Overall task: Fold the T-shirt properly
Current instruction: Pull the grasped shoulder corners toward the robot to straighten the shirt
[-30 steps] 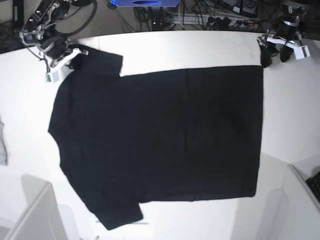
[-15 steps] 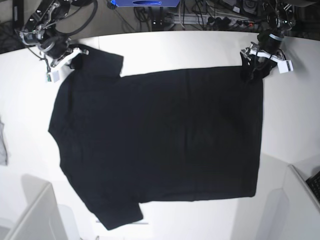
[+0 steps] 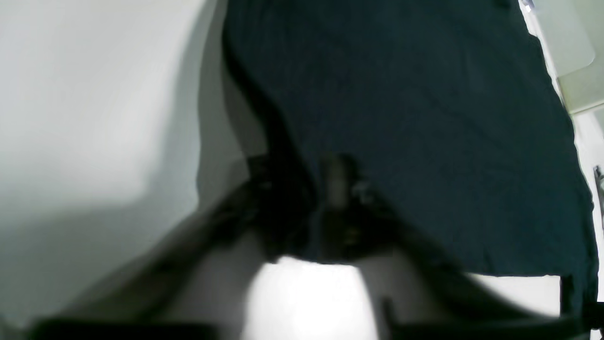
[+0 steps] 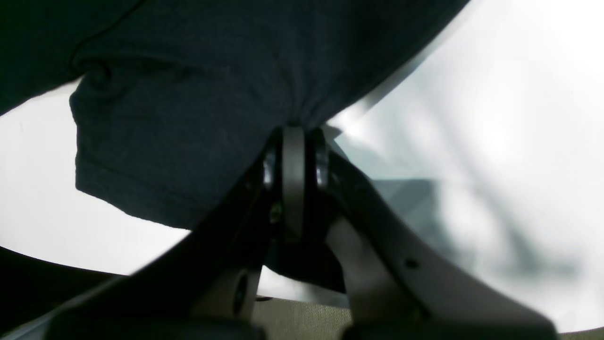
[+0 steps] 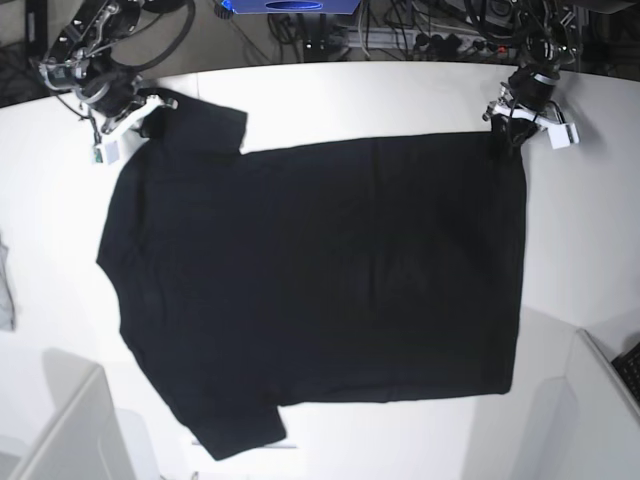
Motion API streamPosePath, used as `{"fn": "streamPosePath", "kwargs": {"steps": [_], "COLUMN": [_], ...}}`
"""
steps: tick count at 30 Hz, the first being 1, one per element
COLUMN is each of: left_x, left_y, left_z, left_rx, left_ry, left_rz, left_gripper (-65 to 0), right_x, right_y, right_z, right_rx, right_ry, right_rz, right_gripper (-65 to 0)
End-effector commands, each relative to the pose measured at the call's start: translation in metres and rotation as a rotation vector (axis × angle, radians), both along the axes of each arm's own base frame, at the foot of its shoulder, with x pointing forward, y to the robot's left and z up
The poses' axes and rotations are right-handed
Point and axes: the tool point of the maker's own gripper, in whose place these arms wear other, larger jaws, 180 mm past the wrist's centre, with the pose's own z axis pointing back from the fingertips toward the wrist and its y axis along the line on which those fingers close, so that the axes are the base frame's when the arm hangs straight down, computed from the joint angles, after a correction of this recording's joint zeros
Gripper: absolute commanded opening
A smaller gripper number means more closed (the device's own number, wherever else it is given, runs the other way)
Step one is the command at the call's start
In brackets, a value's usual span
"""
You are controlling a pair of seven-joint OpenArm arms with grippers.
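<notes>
The black T-shirt (image 5: 320,280) lies spread flat on the white table (image 5: 350,95), plain side up, with its sleeves towards the left of the base view. My right gripper (image 5: 150,108) is at the far sleeve and is shut on a bunch of sleeve cloth (image 4: 198,94), which it holds a little above the table (image 4: 495,118). My left gripper (image 5: 508,135) is at the far right hem corner. The left wrist view is blurred: its fingers (image 3: 337,184) pinch the shirt's edge (image 3: 401,118), which looks slightly raised and casts a shadow.
A grey cloth scrap (image 5: 5,285) lies at the table's left edge. White bins stand at the front left (image 5: 70,430) and front right (image 5: 600,400). Cables and a power strip (image 5: 450,40) run behind the table.
My left gripper has come from off the table's far right corner onto the shirt's hem corner and narrowed there. The right gripper and the shirt's body have stayed put.
</notes>
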Motion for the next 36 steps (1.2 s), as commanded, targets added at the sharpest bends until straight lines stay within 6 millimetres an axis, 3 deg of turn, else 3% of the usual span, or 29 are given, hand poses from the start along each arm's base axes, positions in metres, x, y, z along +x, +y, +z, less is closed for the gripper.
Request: {"fn": "streamPosePath", "kwargs": {"steps": [1, 2, 12, 23, 28, 36], "left_x": [-0.011, -0.012, -0.030, -0.056, -0.064, -0.047], "left_y": [0.000, -0.001, 0.002, -0.008, -0.012, -0.022], "left_z": [-0.010, -0.009, -0.012, 0.010, 0.018, 0.047], "left_rx": [0.022, 0.027, 0.036, 0.077, 0.089, 0.119], "left_ry": [0.068, 0.070, 0.104, 0.109, 0.107, 0.030], "left_rz": [-0.026, -0.032, -0.030, -0.087, -0.106, -0.140], "left_gripper": [-62.7, -65.0, -65.0, -65.0, -65.0, -65.0], "right_x": [-0.027, -0.027, -0.050, -0.077, -0.077, -0.056], "right_y": [-0.003, -0.004, -0.043, -0.044, -0.046, -0.051], "right_z": [-0.015, -0.014, 0.001, -0.001, 0.008, 0.039], "right_rx": [-0.036, -0.038, -0.118, -0.134, -0.161, -0.239], "right_ry": [0.131, 0.129, 0.134, 0.185, 0.170, 0.081], "right_rz": [0.030, 0.029, -0.076, -0.071, -0.064, -0.045], "right_gripper": [-65.0, -65.0, -65.0, -65.0, -65.0, -65.0]}}
